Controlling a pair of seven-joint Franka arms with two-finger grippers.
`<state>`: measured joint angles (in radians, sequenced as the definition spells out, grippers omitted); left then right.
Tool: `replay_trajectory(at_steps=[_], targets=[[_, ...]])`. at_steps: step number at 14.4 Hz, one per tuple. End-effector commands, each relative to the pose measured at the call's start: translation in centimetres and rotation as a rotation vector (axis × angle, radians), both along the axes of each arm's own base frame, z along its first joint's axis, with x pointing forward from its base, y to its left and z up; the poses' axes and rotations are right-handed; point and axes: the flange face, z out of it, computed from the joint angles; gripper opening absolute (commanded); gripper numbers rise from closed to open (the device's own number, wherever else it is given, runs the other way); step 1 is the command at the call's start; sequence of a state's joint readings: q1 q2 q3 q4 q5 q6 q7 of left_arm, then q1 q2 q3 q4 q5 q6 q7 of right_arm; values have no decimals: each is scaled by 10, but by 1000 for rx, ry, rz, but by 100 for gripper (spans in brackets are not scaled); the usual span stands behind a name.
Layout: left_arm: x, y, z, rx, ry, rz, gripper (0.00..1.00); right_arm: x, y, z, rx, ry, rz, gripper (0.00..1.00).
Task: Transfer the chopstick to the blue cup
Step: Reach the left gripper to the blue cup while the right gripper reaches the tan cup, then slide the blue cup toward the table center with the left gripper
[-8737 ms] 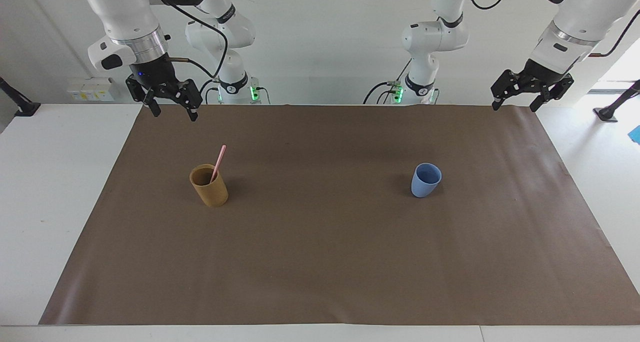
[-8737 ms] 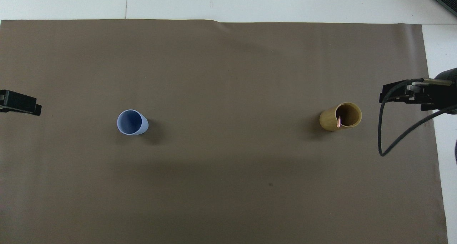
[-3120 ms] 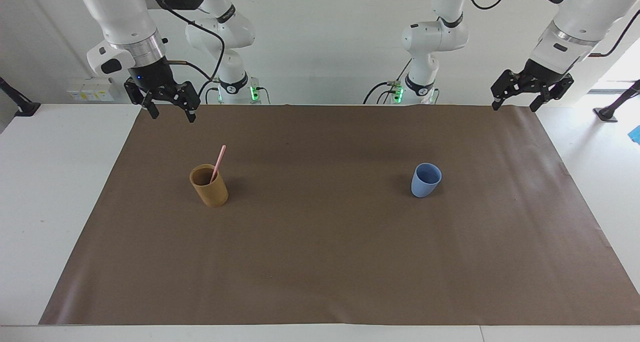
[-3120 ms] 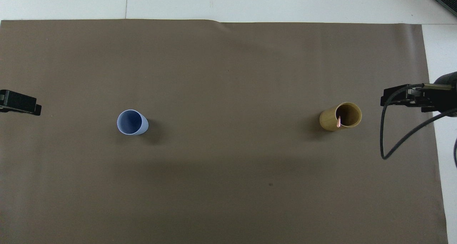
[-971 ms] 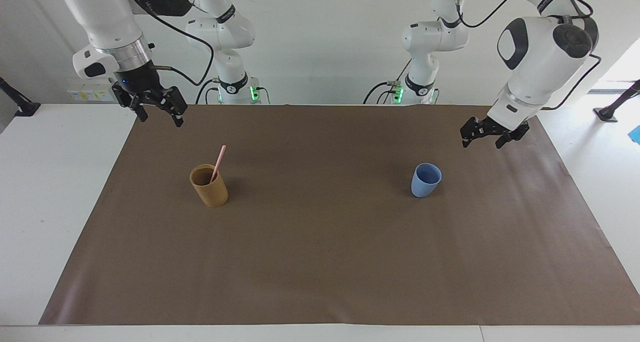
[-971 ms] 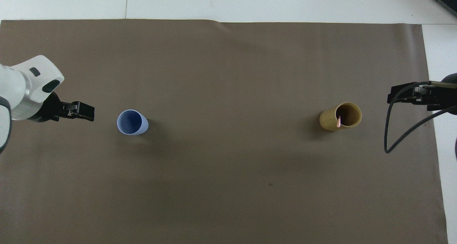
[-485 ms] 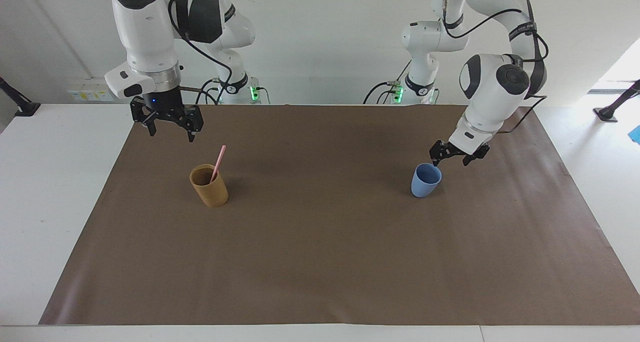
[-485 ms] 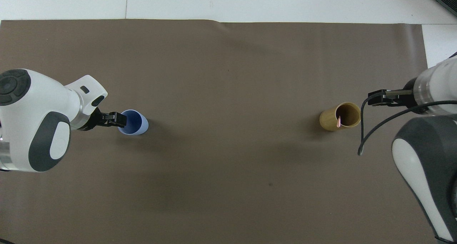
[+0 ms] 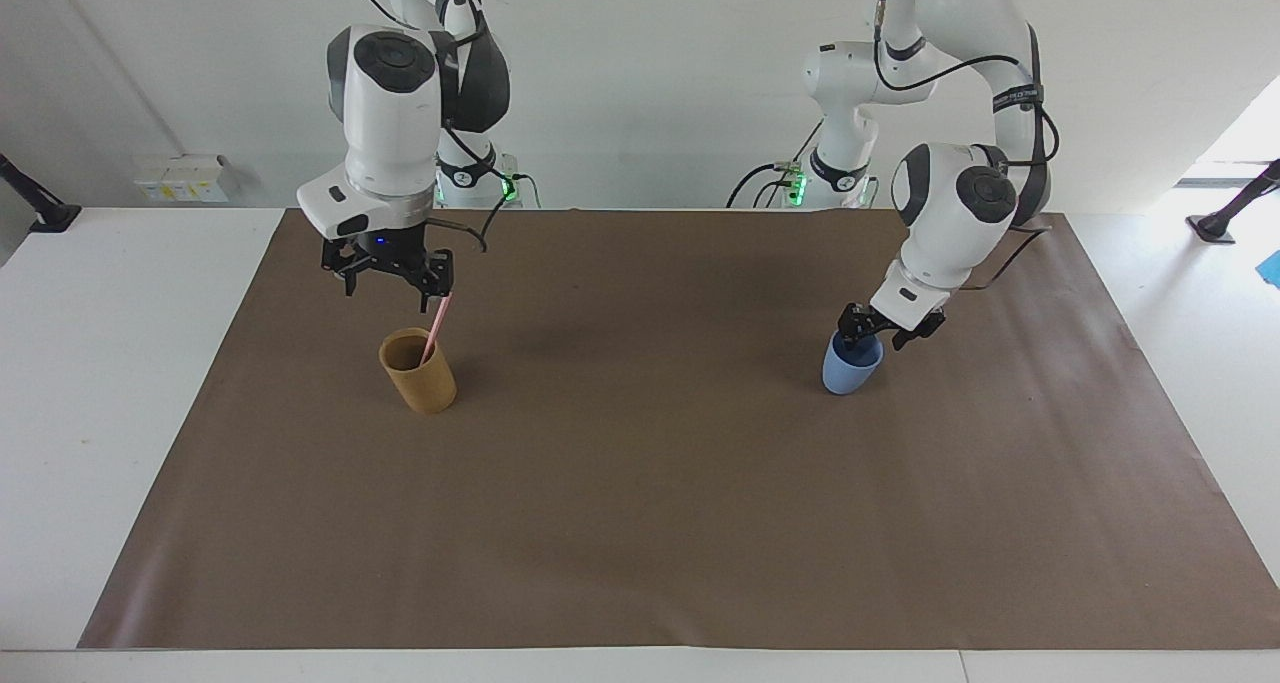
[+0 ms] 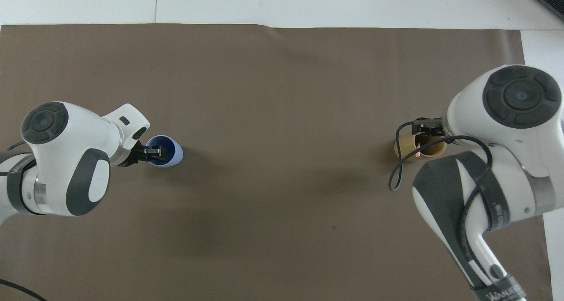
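The pale-pink chopstick (image 9: 437, 325) leans in a tan-brown cup (image 9: 418, 371) toward the right arm's end of the table. My right gripper (image 9: 394, 285) hangs open just above that cup, and the chopstick's top is below its fingertip (image 9: 440, 289) that is toward the table's middle. In the overhead view the right arm covers part of the tan cup (image 10: 403, 149), and only a pink speck of the chopstick (image 10: 417, 153) shows. The blue cup (image 9: 850, 369) stands upright toward the left arm's end. My left gripper (image 9: 870, 339) is down at its rim, over the blue cup's (image 10: 173, 150) mouth.
A brown paper sheet (image 9: 640, 523) covers the table between white margins. Both cups stand about midway across it, far apart. The arms' bases and cables stand at the robots' edge.
Both arms have swung in and come down. The right gripper came down to just above the tan cup, and the left gripper dropped onto the blue cup's rim.
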<state>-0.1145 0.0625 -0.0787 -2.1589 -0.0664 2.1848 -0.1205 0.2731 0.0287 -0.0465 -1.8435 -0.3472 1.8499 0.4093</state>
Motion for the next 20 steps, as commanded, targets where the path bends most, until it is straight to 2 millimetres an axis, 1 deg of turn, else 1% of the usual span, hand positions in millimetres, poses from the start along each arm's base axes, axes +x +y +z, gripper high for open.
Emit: replay_trajectory(at_steps=[1, 2, 3, 4, 5, 6, 7, 8, 9, 10, 12, 14, 15, 16, 17, 18, 19, 20], targets=[[-3, -2, 5, -12, -23, -51, 0, -6, 22, -14, -28, -9, -3, 100], [-1, -2, 3, -12, -17, -66, 0, -8, 26, -16, -32, -6, -8, 100], [4, -3, 5, -13, -21, -74, 0, -11, 27, -17, -32, 0, -7, 100], [9, -6, 12, -15, -31, -93, 0, -16, 27, -23, -37, 14, -5, 97], [10, -15, 18, -13, -22, -120, 0, -26, 27, -26, -38, 24, 3, 89], [13, -23, 32, -9, -16, -132, 0, -38, 26, -33, -39, 40, 18, 78], [15, -32, 44, -1, -8, -150, 0, -49, 23, -39, -41, 51, 26, 59], [14, -49, 53, 26, -11, -172, 0, -52, 25, -41, -36, 44, 42, 47], [9, -73, 55, 44, -21, -153, 0, -52, 28, -40, -34, 41, 57, 33], [0, -100, 56, 48, -27, -141, 0, -52, 33, -40, -33, 32, 73, 27], [-14, -151, 67, 34, -55, -132, 0, -49, 40, -37, -43, -3, 103, 20], [-26, -215, 61, 21, -52, -95, 0, -45, 43, -34, -49, -43, 129, 20], [-31, -245, 53, 21, -45, -78, 0, -45, 43, -34, -47, -46, 133, 21], [-33, -266, 51, 17, -48, -70, 0, -45, 44, -34, -45, -49, 134, 21], [-35, -278, 46, 10, -52, -74, 0, -45, 44, -34, -45, -49, 134, 21], [-34, -281, 43, 4, -60, -75, 0, -45, 44, -34, -45, -49, 134, 22], [-36, -286, 32, 9, -52, -83, 0, -45, 43, -35, -46, -46, 134, 23], [-38, -297, 22, 10, -49, -98, 0, -46, 43, -37, -48, -41, 135, 24]])
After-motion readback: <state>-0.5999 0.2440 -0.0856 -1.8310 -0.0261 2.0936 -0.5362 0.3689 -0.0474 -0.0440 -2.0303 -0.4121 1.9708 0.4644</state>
